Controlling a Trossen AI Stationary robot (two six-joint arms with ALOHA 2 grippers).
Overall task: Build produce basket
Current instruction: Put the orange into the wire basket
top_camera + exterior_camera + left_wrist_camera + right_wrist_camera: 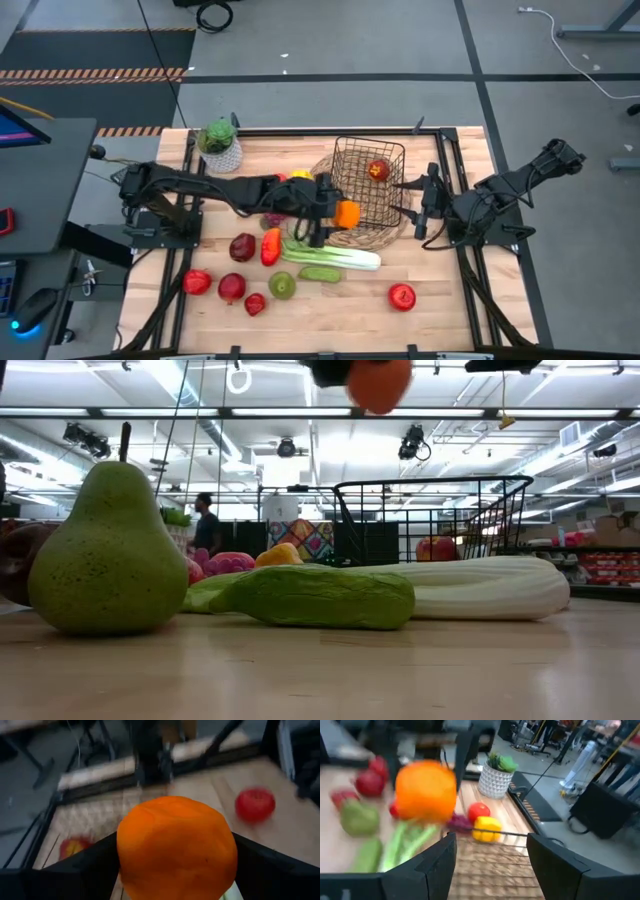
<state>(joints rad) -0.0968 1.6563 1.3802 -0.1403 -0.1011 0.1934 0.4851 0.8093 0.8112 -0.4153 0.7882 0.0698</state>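
Note:
My left gripper (337,212) reaches in from the table's left and is shut on an orange (347,213), which it holds in the air beside the near left corner of the black wire basket (370,185). The basket stands on a round woven mat (345,238) with a red apple (378,170) inside. On the table lie a leek (330,255), a cucumber (320,273), a green pear (282,286), a red pepper (270,247) and several red apples. My right gripper (424,206) waits open at the basket's right side. My left gripper pinches the orange by two opposite sides (125,855) between its two dark fingers (75,870). The fingers come from the table's left, slanting slightly down. The orange (378,382) is lifted well clear of the table, above the leek and cucumber.
A potted plant (220,145) stands at the far left corner. A yellow pepper (300,177) and purple grapes (272,218) lie under my left arm. One red apple (402,296) sits alone near the right front, with bare board around it.

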